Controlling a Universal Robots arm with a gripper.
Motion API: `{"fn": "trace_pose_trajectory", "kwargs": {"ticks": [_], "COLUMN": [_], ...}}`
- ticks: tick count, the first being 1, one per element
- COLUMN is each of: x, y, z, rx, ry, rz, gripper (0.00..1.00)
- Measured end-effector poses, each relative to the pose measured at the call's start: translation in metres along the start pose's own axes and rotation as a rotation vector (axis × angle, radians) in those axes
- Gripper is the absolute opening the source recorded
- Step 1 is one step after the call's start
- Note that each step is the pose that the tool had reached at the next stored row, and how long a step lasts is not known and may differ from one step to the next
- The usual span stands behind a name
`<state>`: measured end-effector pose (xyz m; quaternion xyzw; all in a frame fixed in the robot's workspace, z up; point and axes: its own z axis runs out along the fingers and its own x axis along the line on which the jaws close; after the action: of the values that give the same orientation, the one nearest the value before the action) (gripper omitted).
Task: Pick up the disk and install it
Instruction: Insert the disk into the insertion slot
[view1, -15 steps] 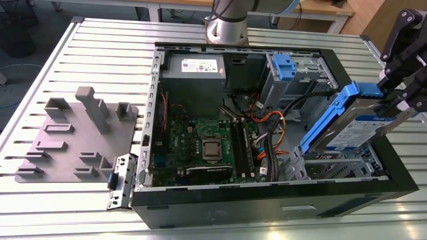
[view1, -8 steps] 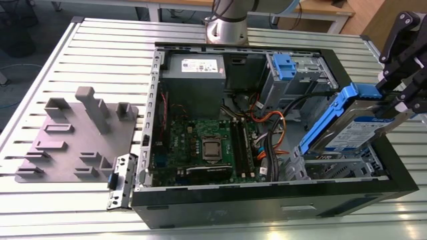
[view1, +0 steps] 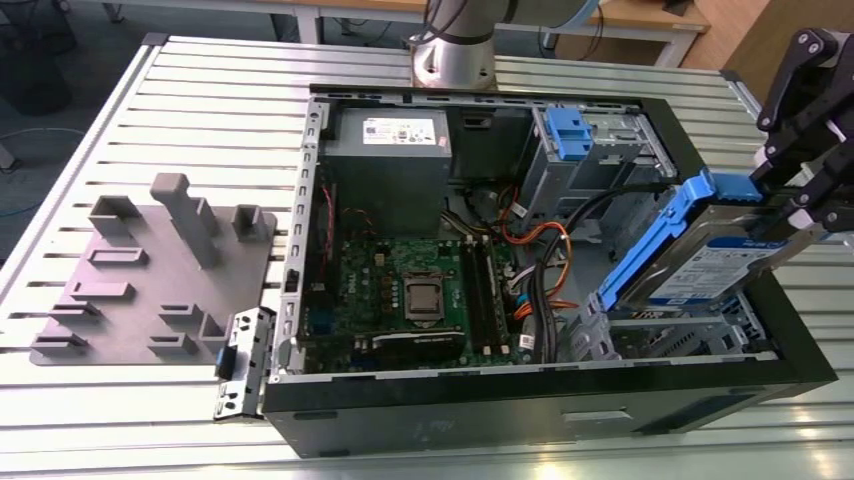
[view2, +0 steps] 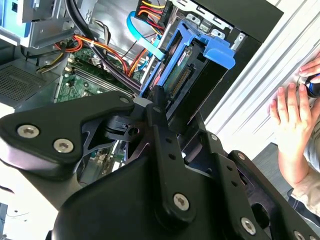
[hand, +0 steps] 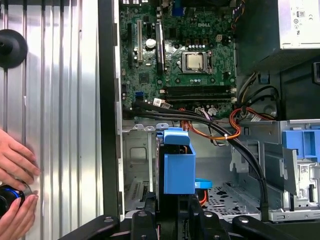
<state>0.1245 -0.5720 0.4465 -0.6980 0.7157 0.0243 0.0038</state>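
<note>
— Slatted metal table (view1: 200, 90), open PC case (view1: 534, 400) on it. Where's the disk?
— Your gripper (view1: 785, 200) has its fingers closed on the disk (view1: 707, 265) at its upper end. It's tilted, hanging over the drive cage (view1: 667, 335) at the exterior view's right. Can't tell if the lower end touches the cage.
— Anything close by?
— A person's hand (view2: 290, 117) rests on the table just outside the case.

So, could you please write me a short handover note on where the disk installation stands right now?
Pincer: shut on the disk at its blue rail end.
Disk: tilted, lower end down in the open computer case, above the drive cage.
Done: disk picked up.
Left: it is not yet seated in the cage.
Note: a person's hand rests on the table beside the case.
</note>
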Motion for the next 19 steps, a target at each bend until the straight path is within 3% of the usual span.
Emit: {"fn": "trace_pose_trajectory", "kwargs": {"ticks": [6, 19], "x": [0.0003, 0.0012], "y": [-0.0002, -0.0008], "z": [0.006, 0.0293], "rx": [0.0, 0.0], "ry": [0.0, -0.0001], "rz": [0.0, 0.0], "gripper": [0.35, 0.35]}}
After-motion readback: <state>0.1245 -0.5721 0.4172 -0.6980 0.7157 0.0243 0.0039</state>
